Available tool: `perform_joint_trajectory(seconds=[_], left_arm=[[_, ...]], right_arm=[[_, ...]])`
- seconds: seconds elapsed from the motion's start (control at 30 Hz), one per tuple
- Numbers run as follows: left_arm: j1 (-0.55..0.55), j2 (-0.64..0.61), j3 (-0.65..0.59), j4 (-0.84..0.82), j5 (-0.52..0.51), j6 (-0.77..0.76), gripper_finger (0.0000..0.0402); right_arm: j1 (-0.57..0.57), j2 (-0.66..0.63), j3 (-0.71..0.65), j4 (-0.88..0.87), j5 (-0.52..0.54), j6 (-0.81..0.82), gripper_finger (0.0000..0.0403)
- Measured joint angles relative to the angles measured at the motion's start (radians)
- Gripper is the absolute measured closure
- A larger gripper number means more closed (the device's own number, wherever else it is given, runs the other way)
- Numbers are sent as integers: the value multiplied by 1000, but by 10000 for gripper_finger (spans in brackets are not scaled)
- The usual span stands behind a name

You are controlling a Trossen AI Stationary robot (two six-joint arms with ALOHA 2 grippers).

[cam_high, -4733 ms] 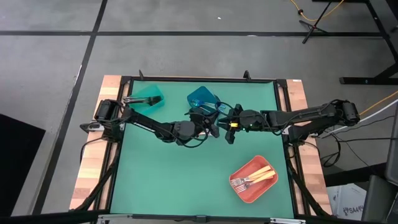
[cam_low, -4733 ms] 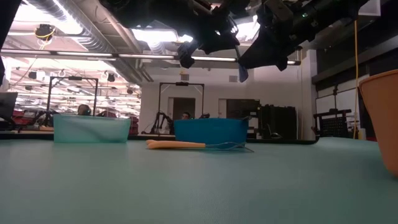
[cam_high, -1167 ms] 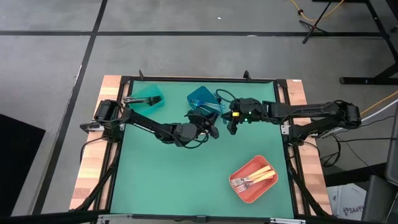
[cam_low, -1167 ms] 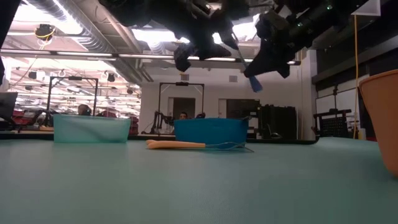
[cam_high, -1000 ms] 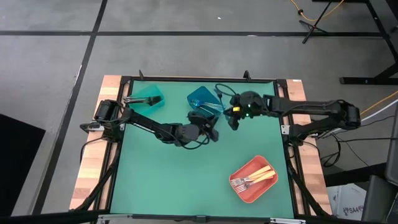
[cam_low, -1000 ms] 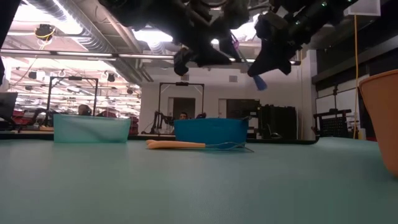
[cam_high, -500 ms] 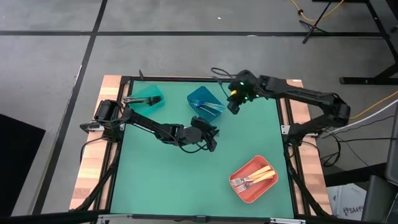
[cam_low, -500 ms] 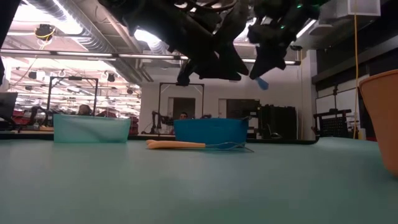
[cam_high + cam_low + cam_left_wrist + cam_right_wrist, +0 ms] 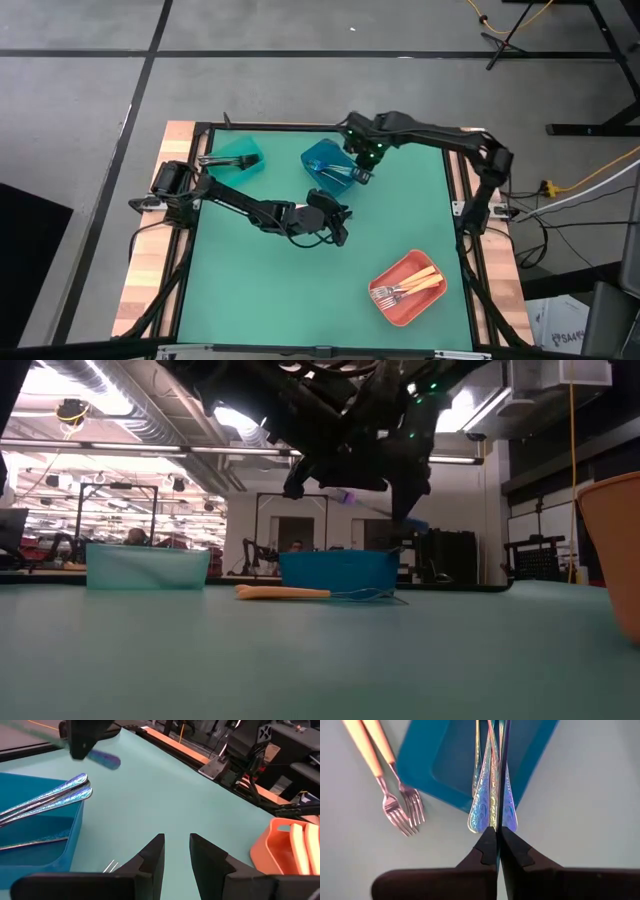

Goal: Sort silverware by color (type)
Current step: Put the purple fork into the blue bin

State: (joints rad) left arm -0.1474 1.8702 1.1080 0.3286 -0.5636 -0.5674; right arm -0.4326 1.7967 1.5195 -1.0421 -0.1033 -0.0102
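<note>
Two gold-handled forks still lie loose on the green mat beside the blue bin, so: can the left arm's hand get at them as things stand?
Probably yes. The left hand hangs open above bare mat near the two gold-handled forks, with nothing between them. The right hand, shut on an iridescent blue fork, hangs over the blue plastic bin, beside that path.

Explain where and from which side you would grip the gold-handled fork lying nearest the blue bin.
Grip the gold-handled fork across the middle of its handle, coming straight down from above. It lies flat on the mat, so probably only a top approach reaches both edges. The handle is straight and even. The blue bin and a second fork flank it closely, so keep the opening narrow.
</note>
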Motion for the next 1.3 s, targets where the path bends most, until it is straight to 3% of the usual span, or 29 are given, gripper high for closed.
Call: perform_joint_trajectory(seconds=[0.3,1.3], left_arm=[[0,0,0,-3,0,0,317],[0,0,0,-4,-3,0,317]], right_arm=[[0,104,29,-9,-34,-25,403],[0,106,23,133,-47,-22,403]])
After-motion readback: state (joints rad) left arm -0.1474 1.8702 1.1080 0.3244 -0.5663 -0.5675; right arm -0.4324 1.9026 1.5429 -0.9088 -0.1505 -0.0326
